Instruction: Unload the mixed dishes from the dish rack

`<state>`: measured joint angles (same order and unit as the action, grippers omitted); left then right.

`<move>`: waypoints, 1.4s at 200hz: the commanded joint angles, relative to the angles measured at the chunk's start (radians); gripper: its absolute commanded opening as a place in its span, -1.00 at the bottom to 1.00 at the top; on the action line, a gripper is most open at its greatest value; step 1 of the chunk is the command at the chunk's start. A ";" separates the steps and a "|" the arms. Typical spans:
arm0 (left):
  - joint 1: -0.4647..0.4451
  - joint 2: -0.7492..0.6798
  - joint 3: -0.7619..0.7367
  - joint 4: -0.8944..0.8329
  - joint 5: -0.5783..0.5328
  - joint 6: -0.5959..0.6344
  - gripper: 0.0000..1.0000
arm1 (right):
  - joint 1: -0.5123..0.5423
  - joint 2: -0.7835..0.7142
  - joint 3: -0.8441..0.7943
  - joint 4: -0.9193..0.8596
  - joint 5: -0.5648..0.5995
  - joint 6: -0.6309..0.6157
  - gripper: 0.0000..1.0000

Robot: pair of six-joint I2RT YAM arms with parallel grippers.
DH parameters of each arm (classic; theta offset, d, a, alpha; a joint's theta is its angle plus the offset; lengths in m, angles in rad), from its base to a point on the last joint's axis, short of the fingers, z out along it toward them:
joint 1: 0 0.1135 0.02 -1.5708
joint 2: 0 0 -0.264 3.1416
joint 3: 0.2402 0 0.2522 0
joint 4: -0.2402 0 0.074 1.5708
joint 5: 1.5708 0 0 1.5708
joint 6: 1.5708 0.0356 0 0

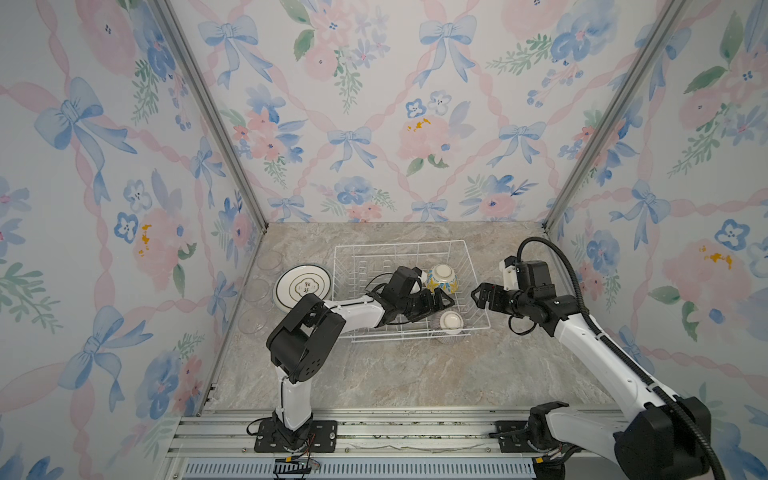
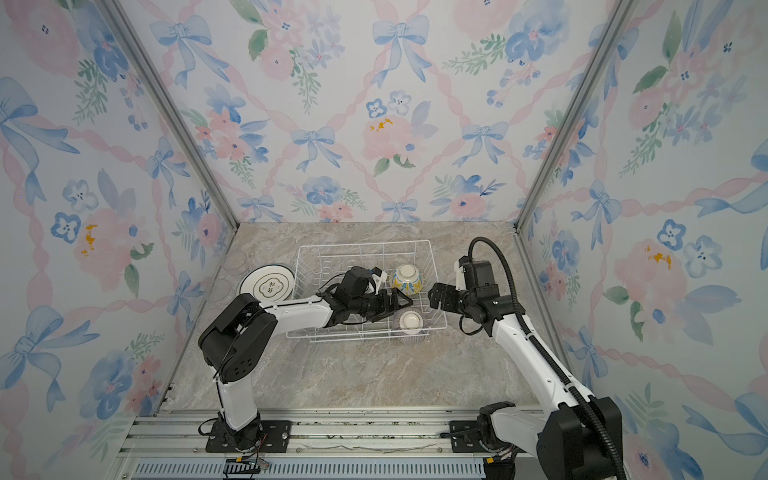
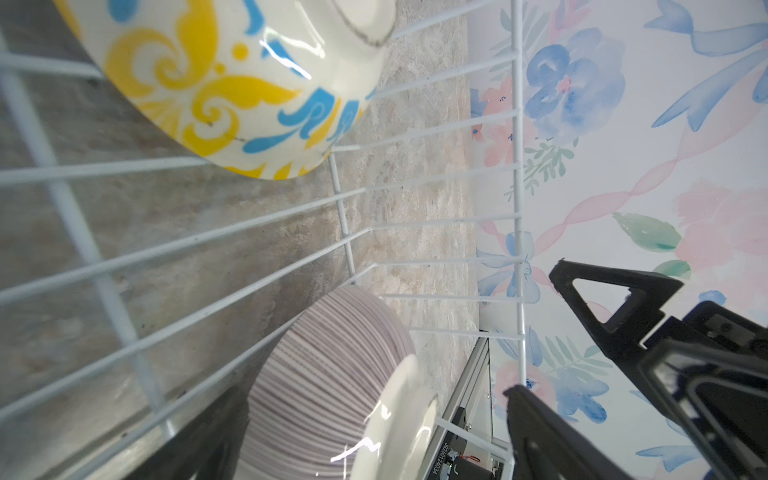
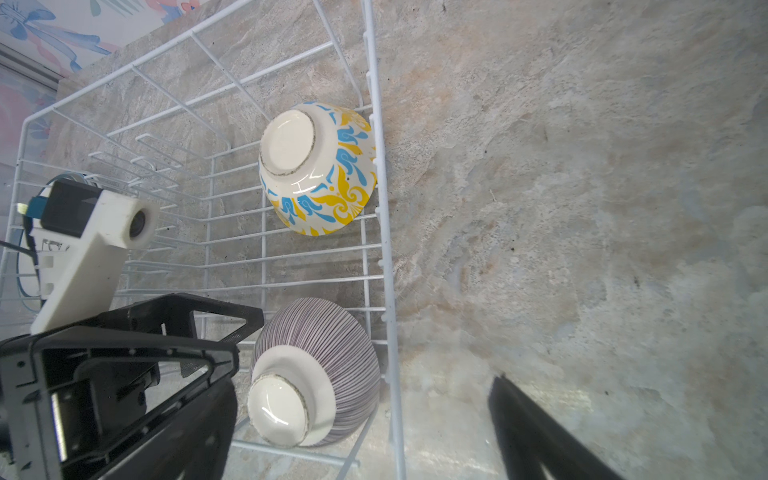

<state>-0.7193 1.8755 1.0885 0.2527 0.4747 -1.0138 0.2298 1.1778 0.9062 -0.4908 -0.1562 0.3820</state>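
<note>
Inside the white wire dish rack point(image 1: 465, 266) only two bowls remained, both upside down near its right wall: the yellow-blue floral bowl point(image 1: 441, 277) farther back and the grey-striped bowl point(image 1: 450, 324) at the near corner. Reaching in over the rack, the left hand point(image 1: 445, 300) sat between the two bowls with its jaws spread wide, gripping nothing. The right hand point(image 1: 478, 296) hovered just outside the rack's right wall, likewise wide open and empty. On the marble counter point(image 1: 415, 374) to the rack's left lay a white plate with a dark rim band point(image 1: 301, 286), and beside it, along the wall, three clear glasses point(image 1: 257, 290).
</note>
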 commanded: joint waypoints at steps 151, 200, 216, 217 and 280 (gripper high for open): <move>-0.029 -0.106 -0.083 -0.178 -0.086 0.035 0.96 | -0.006 -0.004 -0.018 -0.006 0.010 -0.014 0.93; -0.033 -0.119 -0.118 -0.106 -0.099 -0.030 0.94 | -0.006 -0.005 -0.023 -0.008 0.015 -0.016 0.93; -0.032 -0.105 -0.128 -0.070 -0.082 -0.055 0.92 | -0.006 -0.005 -0.023 -0.006 0.013 -0.014 0.93; -0.033 -0.104 -0.129 -0.067 -0.080 -0.057 0.92 | -0.006 -0.005 -0.023 -0.007 0.013 -0.014 0.93; -0.048 -0.080 -0.132 0.008 -0.071 -0.089 0.79 | -0.008 -0.001 -0.027 -0.003 0.015 -0.017 0.93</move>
<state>-0.7593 1.7771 0.9657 0.2123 0.3912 -1.0836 0.2295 1.1774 0.8951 -0.4904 -0.1497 0.3813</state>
